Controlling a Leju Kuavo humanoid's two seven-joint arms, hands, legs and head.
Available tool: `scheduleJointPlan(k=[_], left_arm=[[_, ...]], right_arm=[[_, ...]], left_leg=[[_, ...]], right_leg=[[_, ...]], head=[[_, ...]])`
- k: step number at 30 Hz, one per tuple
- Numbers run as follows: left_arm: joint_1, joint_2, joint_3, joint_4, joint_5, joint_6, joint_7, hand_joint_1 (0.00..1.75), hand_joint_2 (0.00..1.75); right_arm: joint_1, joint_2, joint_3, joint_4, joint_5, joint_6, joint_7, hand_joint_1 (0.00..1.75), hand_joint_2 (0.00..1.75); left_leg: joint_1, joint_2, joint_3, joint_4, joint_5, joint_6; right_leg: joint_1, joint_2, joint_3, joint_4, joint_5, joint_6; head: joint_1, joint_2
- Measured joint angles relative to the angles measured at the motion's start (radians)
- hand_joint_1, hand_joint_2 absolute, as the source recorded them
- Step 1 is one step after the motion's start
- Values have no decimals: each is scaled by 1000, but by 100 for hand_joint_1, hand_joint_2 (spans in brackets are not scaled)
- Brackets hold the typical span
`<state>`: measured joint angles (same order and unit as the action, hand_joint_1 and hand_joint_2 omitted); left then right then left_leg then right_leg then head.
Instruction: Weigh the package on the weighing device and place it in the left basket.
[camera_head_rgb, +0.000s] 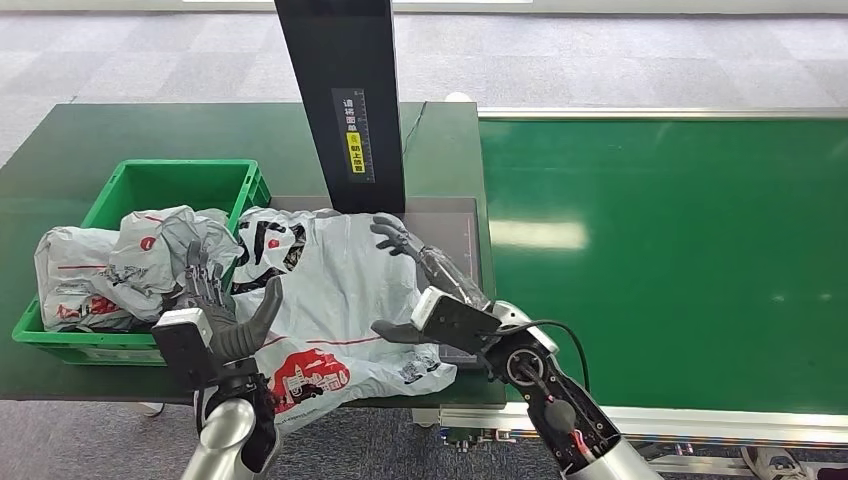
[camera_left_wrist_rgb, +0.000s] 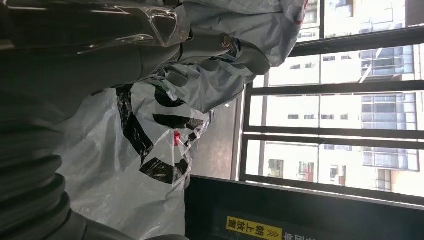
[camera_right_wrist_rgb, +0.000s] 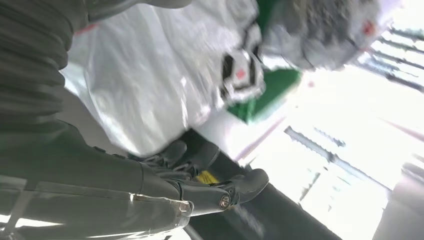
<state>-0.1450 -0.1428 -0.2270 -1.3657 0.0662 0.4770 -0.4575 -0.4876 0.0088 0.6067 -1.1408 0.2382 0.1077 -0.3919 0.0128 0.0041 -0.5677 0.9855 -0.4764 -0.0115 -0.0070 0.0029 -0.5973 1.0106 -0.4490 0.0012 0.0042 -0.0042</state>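
Observation:
A large grey plastic package (camera_head_rgb: 330, 290) with red and black print lies flat on the dark plate of the weighing device (camera_head_rgb: 452, 218), its near end hanging over the table's front edge. My left hand (camera_head_rgb: 215, 300) is at the package's left edge, beside the basket, fingers up and thumb spread onto the bag. My right hand (camera_head_rgb: 425, 275) lies along the package's right edge, fingers stretched toward the black pillar, thumb resting on the bag. The left wrist view shows the package (camera_left_wrist_rgb: 130, 150) close up; the right wrist view shows the package (camera_right_wrist_rgb: 145, 75) beside the straight fingers (camera_right_wrist_rgb: 210, 192), which hold nothing.
A green basket (camera_head_rgb: 150, 185) at the left holds several crumpled grey packages (camera_head_rgb: 110, 265). The scale's black pillar (camera_head_rgb: 345, 100) rises behind the plate. A green conveyor belt (camera_head_rgb: 660, 250) runs along the right. The dark green table (camera_head_rgb: 60, 150) ends just in front of me.

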Motion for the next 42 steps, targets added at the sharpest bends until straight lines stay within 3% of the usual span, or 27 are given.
scheduleJointPlan(k=[4,8,11,22,42], left_arm=[[2,7,-6,7,-181,54,72,0,175],[-23,18,-12,74,-708,137,235,0,175],[-57,21,-9,148,-911,137,323,0,175],[-188,34,19,317,-1171,56,537,0,175],[-219,39,27,380,-1199,10,566,0,175]], right_arm=[[46,-5,-46,-99,-3,-47,-29,0,175],[75,0,-72,-142,0,-81,-39,0,175],[92,11,-84,-157,7,-98,-43,0,175],[141,35,-135,-199,-2,-100,-42,0,175],[160,42,-156,-221,-3,-95,-38,0,175]], left_leg=[[0,0,0,0,0,0],[0,0,0,0,0,0],[0,0,0,0,0,0],[0,-2,0,0,0,0],[0,-2,0,0,0,0]], right_leg=[[0,0,0,0,0,0],[0,0,0,0,0,0],[0,0,0,0,0,0],[0,-1,0,0,0,0],[0,-1,0,0,0,0]], head=[[0,0],[0,0],[0,0],[-1,0],[-1,0]])
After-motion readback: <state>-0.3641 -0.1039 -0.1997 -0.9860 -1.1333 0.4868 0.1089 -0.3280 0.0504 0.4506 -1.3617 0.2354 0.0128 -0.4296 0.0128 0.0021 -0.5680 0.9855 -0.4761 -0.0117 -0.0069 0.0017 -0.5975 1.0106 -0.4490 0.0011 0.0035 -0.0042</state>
